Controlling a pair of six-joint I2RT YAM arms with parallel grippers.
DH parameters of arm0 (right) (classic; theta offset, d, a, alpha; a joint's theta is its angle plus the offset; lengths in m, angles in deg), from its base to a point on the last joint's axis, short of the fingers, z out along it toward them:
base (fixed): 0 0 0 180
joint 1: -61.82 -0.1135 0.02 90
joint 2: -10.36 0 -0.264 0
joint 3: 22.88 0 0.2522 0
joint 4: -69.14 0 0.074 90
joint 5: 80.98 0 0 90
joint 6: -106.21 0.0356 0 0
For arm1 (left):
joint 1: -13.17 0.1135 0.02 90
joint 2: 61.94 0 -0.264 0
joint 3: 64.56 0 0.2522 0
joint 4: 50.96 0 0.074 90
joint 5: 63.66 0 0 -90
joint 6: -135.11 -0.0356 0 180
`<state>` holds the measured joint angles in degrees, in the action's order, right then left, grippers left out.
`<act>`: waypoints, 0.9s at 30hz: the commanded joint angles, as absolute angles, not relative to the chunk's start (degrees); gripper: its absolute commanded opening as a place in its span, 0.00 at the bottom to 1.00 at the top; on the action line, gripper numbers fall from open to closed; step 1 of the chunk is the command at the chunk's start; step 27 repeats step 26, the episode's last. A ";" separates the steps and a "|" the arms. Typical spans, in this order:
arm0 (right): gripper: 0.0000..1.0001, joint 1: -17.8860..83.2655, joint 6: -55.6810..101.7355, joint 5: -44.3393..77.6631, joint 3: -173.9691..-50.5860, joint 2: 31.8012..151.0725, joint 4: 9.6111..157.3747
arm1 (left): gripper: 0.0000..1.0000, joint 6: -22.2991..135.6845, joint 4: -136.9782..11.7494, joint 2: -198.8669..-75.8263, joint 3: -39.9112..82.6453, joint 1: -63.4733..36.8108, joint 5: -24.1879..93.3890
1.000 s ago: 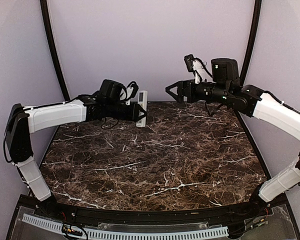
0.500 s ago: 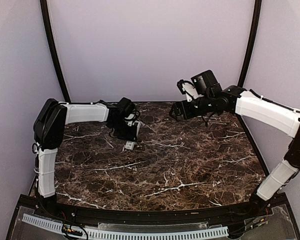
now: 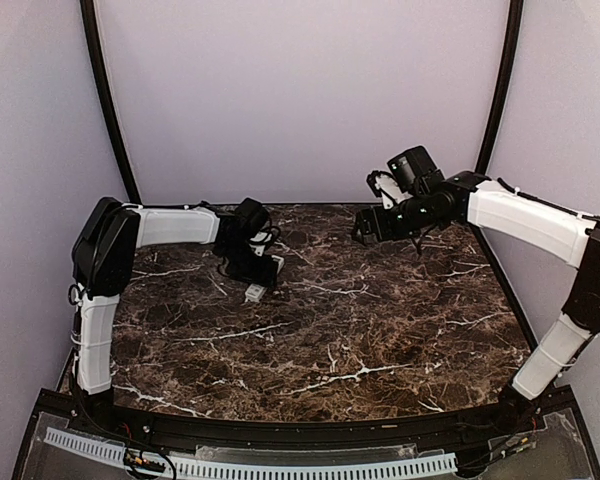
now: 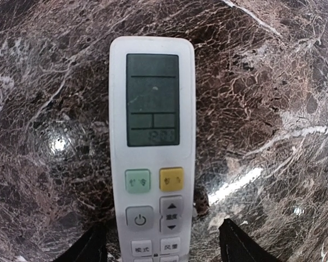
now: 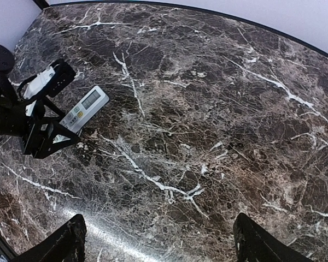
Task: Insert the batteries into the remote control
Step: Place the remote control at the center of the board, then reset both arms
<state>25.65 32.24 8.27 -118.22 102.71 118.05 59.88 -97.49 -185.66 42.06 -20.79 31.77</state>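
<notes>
Since a second ago the left arm has come down from its raised pose at the back wall, and the remote control (image 3: 255, 292) it carried high then now lies flat on the marble table (image 3: 380, 330). In the overhead view it sits in the upper left part of the tabletop, with one white end showing below the left gripper (image 3: 252, 262) and the other beyond it at the upper right. The right arm has folded in a little, and its gripper has dropped lower at the upper right.

From the left wrist camera I see the remote face up. Its grey display (image 4: 152, 100) points to the top of the frame, and a green button (image 4: 138, 180) and a yellow button (image 4: 171, 179) sit below it. The left gripper's fingers (image 4: 90, 248) stand on either side of the remote's lower end, spread wider than the body. There is a clear gap on the right side, so I read no clamp on it.

The right gripper (image 3: 365, 225) hangs above the table, well apart from the remote. In its own camera both black fingers (image 5: 68, 240) are spread wide with only bare marble between them. The remote shows at the left of that frame, partly under the other arm's dark wrist.
</notes>
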 commanded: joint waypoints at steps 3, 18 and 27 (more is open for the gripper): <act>0.91 32.58 32.65 11.09 -111.75 96.64 111.57 | 0.70 59.55 -95.42 -174.57 37.80 -19.69 30.54; 0.95 61.29 34.66 11.90 -73.59 75.72 72.44 | 0.88 55.66 -35.59 -141.10 -10.42 -1.73 -10.27; 0.96 61.29 36.14 5.90 -70.10 77.21 67.85 | 0.99 40.73 -15.84 -147.50 -16.79 -0.28 -17.19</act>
